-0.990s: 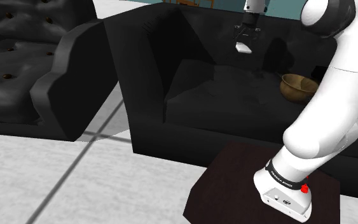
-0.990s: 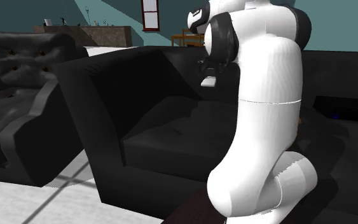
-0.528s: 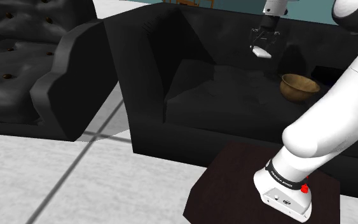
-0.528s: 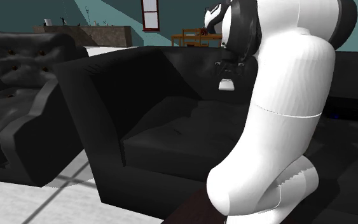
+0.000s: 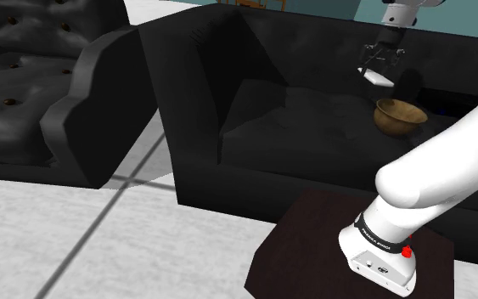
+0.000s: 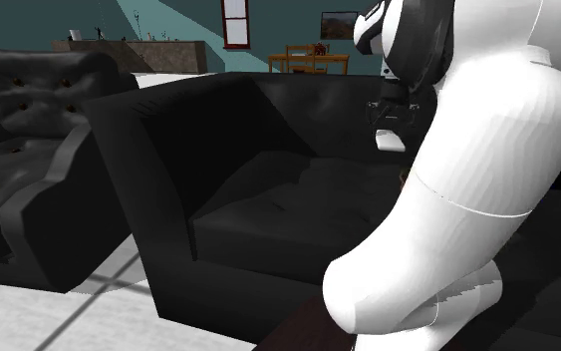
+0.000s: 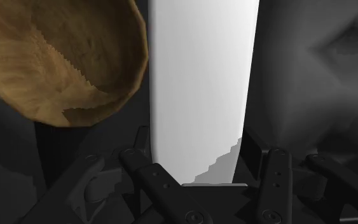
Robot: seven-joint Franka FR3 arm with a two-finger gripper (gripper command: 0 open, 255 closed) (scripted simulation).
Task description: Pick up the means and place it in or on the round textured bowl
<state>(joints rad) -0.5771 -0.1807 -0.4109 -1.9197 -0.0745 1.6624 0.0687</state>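
The gripper (image 5: 379,70) is clamped on a flat white slab (image 5: 377,78), held high, I'd guess to clear the rim of the brown bowl (image 5: 398,116) on the sofa (image 5: 296,119). The slab hangs above and just beside the bowl, not yet over its hollow.

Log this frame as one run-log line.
gripper: shut on white flat object | object: lifted above black sofa seat | brown bowl: empty, beside object | place: not yet done

Both exterior views face the sofa (image 5: 296,115) — wrist camera looks down, close.
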